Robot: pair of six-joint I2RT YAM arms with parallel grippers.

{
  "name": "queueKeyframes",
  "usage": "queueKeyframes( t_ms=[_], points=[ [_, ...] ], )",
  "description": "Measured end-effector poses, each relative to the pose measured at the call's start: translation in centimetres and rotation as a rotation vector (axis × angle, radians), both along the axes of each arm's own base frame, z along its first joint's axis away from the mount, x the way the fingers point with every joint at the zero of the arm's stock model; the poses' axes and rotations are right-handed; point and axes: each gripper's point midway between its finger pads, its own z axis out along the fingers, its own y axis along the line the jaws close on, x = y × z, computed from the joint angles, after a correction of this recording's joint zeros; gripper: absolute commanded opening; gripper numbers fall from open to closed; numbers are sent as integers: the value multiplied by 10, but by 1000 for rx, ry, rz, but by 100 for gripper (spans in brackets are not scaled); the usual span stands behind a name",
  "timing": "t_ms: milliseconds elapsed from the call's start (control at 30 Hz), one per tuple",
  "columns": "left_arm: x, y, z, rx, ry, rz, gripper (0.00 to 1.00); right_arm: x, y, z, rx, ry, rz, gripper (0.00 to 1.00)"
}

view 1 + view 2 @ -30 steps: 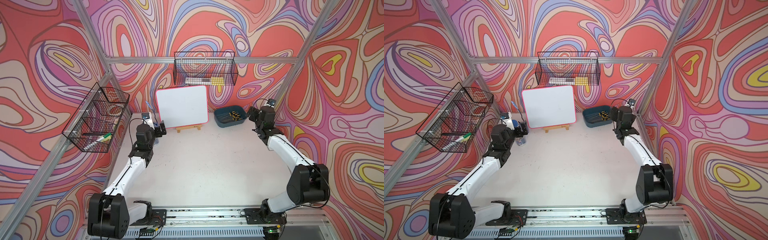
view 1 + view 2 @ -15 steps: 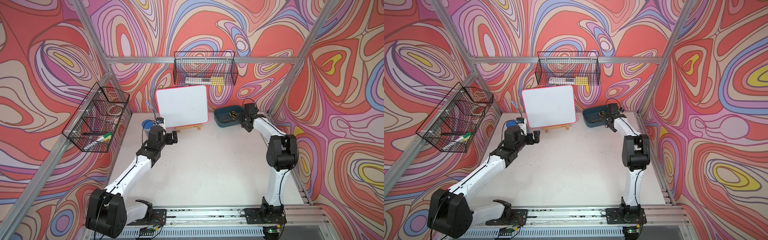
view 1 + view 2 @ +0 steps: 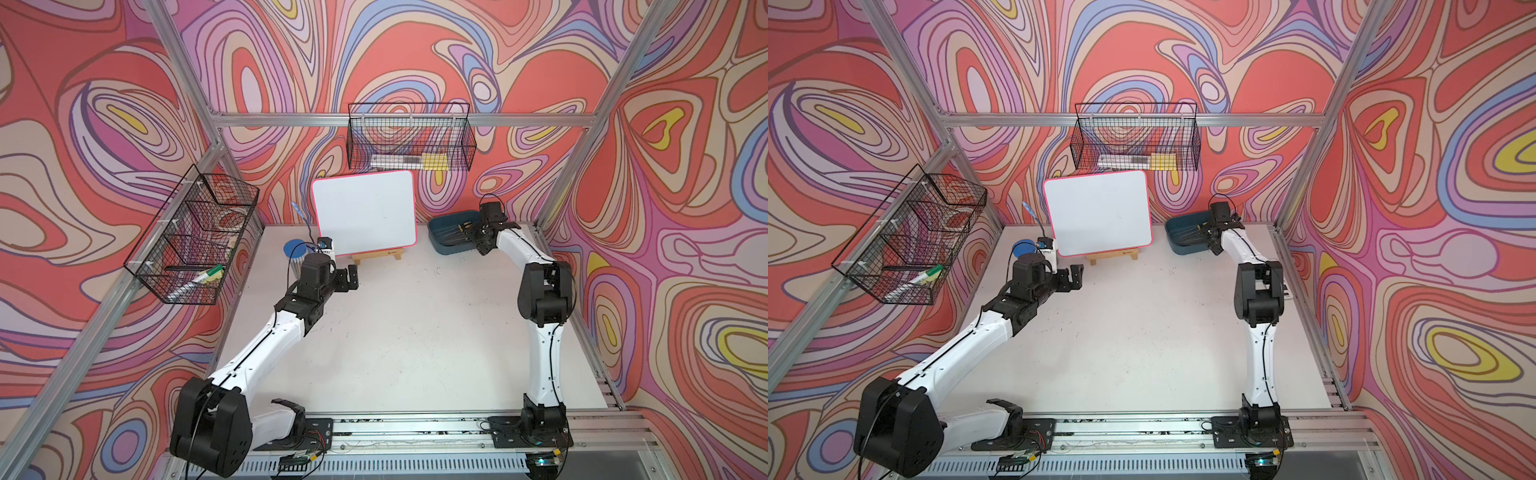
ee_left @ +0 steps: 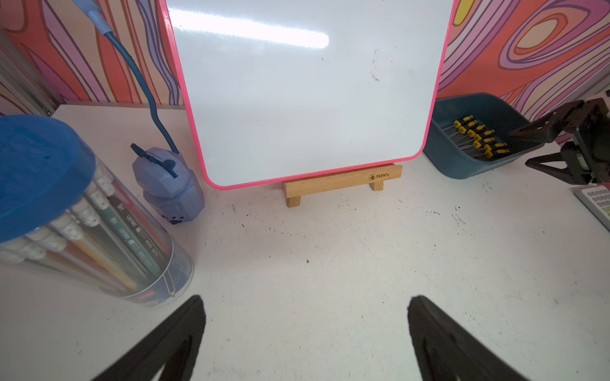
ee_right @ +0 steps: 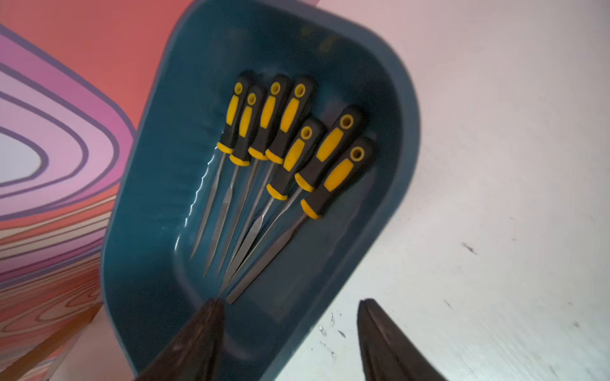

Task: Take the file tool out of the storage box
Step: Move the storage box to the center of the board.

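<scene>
Storage box (image 3: 451, 249) sits at the table's (image 3: 415, 332) 1 o'clock in both top views, at 3 o'clock from the whiteboard (image 3: 365, 216); the right gripper (image 3: 476, 239) reaches over it, contents blurred. The left gripper (image 3: 347, 279) hovers at 10 o'clock. Left wrist view adds pencils (image 4: 115, 231) packed in a blue-lidded tube (image 4: 43, 171) and the left fingers (image 4: 185, 330) spread wide, empty. Right wrist view, closest, shows seven yellow-handled files (image 5: 293, 155) fanned inside the box, right fingers (image 5: 198, 336) apart: one tip by the file points, the other outside the rim.
</scene>
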Motion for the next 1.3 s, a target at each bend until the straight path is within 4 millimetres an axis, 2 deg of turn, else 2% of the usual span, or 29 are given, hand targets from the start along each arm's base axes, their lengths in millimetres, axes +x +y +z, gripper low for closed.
queueKeyframes(
  t_ms=[100, 300, 433, 567, 733, 867, 1000, 1300],
  points=[
    [3, 0, 3, 0, -5, 3, 99, 0, 2, -11, 20, 24, -2, 60],
    [5, -1, 1, 4, 1, 6, 100, 4, 6, -18, 38, 41, 6, 40],
    [5, -2, -1, 7, 8, 4, 100, 4, 8, -18, 44, 42, 19, 36],
    [5, -2, -2, 8, 10, 4, 100, 3, 8, -20, 42, 44, 23, 23],
    [5, -2, -4, 10, 16, 4, 99, -2, 6, -25, 39, 47, 28, 11],
    [7, -3, -5, 12, 25, 2, 100, -15, 5, -29, 22, 67, 54, 2],
    [9, -4, 0, 7, 17, -2, 100, -27, 5, -20, -19, 78, 110, 0],
    [8, -8, -4, 3, 45, -19, 100, -93, 4, -7, -162, 194, 318, 0]
  ],
)
